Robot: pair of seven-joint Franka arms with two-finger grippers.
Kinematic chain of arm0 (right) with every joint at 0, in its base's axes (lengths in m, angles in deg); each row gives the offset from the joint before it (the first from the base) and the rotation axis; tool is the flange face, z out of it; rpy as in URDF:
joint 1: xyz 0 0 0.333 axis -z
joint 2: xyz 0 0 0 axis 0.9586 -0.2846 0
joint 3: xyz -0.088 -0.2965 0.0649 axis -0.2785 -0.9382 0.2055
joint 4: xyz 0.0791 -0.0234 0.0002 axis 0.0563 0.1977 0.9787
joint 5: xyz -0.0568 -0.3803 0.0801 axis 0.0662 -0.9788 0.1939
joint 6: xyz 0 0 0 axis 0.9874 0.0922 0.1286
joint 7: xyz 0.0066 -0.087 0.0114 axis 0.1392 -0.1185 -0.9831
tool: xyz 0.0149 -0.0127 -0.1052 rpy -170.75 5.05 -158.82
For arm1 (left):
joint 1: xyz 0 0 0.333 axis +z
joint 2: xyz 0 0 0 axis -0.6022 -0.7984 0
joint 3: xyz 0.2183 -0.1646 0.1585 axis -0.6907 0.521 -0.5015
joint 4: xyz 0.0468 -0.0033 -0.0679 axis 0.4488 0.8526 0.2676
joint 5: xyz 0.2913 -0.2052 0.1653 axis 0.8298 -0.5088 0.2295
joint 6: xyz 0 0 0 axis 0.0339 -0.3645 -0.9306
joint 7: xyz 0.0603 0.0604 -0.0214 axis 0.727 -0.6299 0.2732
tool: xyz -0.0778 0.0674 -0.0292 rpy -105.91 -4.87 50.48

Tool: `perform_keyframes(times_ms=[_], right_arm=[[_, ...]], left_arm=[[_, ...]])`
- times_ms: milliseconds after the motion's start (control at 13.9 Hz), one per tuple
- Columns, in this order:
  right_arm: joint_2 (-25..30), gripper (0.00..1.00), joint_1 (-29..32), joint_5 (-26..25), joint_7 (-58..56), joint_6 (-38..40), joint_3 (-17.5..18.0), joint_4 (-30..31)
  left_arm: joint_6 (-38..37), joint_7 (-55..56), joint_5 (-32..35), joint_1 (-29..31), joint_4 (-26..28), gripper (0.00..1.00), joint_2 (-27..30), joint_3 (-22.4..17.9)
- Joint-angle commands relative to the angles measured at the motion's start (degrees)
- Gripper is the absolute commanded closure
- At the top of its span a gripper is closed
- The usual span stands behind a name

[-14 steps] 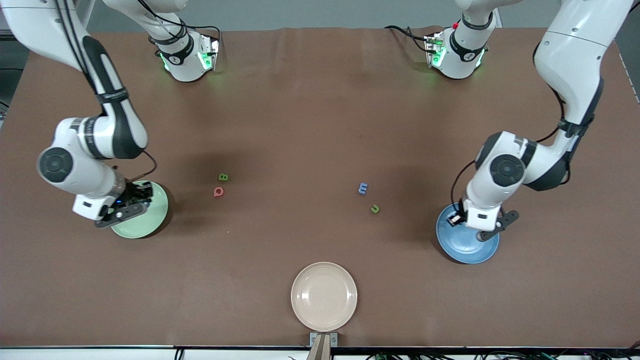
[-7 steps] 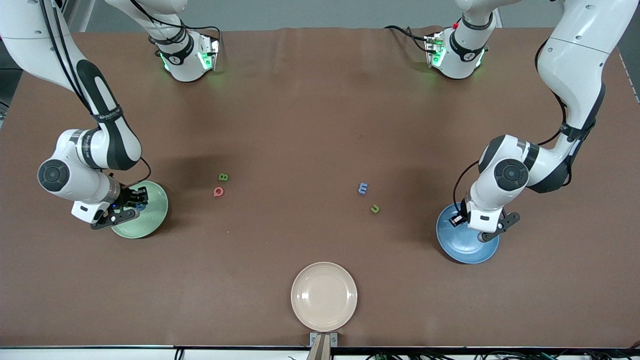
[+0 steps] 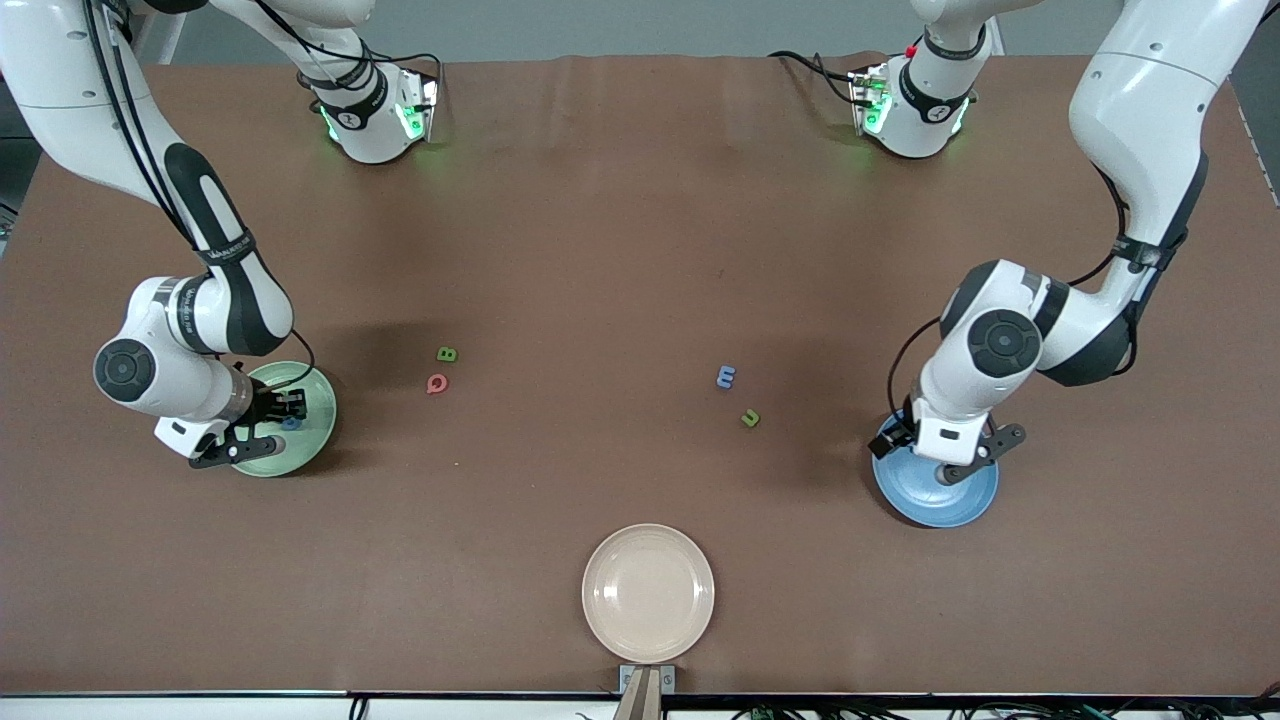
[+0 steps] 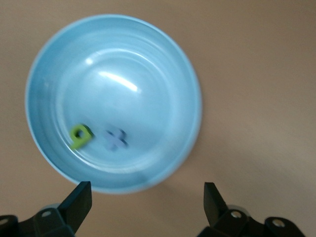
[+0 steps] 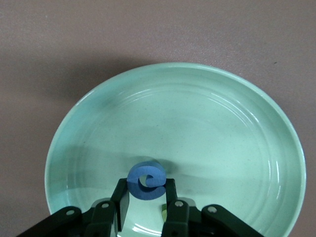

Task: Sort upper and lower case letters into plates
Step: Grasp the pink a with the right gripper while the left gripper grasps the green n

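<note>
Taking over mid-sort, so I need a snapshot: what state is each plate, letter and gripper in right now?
Left gripper: open, over the blue plate.
Blue plate: holds a green letter and a blurred blue letter.
Right gripper: shut on a blue letter, over the green plate.
Beige plate: empty.
Four loose letters: lying on the table, unsorted.

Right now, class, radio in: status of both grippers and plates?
Left gripper open over blue plate, two letters inside. Right gripper shut on blue letter over green plate. Nothing in the way.
</note>
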Motion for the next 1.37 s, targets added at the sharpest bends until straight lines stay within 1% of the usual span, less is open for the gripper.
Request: perform_keyframes(times_ms=[0, 72, 217, 361, 505, 578, 650, 722, 794, 866, 1011, 1083, 1227, 1299], right_arm=[[0.4, 0.00, -0.1, -0.3, 1.0, 0.9, 0.5, -1.2], [1.6, 0.00, -0.3, -0.3, 1.1, 1.9, 0.7, -1.3], [5.2, 0.00, -2.2, -0.3, 2.2, 6.3, 0.8, -1.4], [7.7, 0.00, -7.2, -0.3, 9.5, 9.5, 0.9, -1.4], [7.9, 0.00, -13.2, 0.1, 18.6, 9.6, 0.9, -0.9], [7.5, 0.00, -15.5, 1.7, 22.8, 9.4, 0.9, -0.6], [7.5, 0.00, -17.3, 4.8, 25.1, 9.2, 0.9, 0.1], [7.5, 0.00, -18.1, 7.7, 25.7, 8.8, 0.9, 0.9], [7.5, 0.00, -18.7, 9.9, 25.8, 8.4, 0.8, 1.4], [7.4, 0.00, -18.9, 10.8, 25.9, 7.3, 0.7, 2.4], [7.4, 0.00, -19.0, 10.9, 28.5, 2.6, 0.7, 5.5], [7.4, 0.00, -18.9, 10.9, 29.4, 1.5, 0.7, 6.4], [7.4, 0.00, -18.9, 10.8, 31.3, 1.5, 0.5, 6.8], [7.4, 0.01, -19.1, 10.8, 34.2, 1.5, 0.5, 7.3]], left_arm=[[-2.0, 3.0, -0.5, -3.2, -1.0, 0.00, -1.1, 1.8], [-2.0, 6.3, -0.5, -5.0, -2.2, 0.00, -2.5, 1.7], [-2.0, 12.0, -0.5, -8.7, -5.1, 0.00, -5.6, 1.7], [-1.9, 18.2, -0.1, -12.4, -6.6, 0.00, -8.3, 1.3], [-1.8, 22.0, -0.1, -15.8, -9.4, 0.00, -11.4, 0.1], [-1.7, 25.9, -0.2, -17.5, -10.7, 0.00, -12.5, -1.0], [-1.6, 28.4, 0.3, -19.4, -11.9, 0.00, -13.5, -2.8], [-1.6, 28.9, 0.3, -20.8, -12.0, 0.00, -13.7, -4.5], [-1.6, 29.4, 0.1, -21.5, -12.1, 0.02, -13.7, -5.4], [-1.5, 29.5, -0.3, -21.5, -12.1, 0.07, -13.8, -5.5], [-0.6, 29.7, -0.5, -21.5, -12.1, 0.18, -14.4, -5.5], [0.5, 29.7, -0.5, -21.5, -12.1, 0.24, -14.6, -5.5], [1.2, 29.5, 0.0, -21.5, -11.8, 0.27, -14.6, -5.5], [1.2, 29.6, -0.1, -21.7, -11.7, 0.29, -14.6, -5.5]])
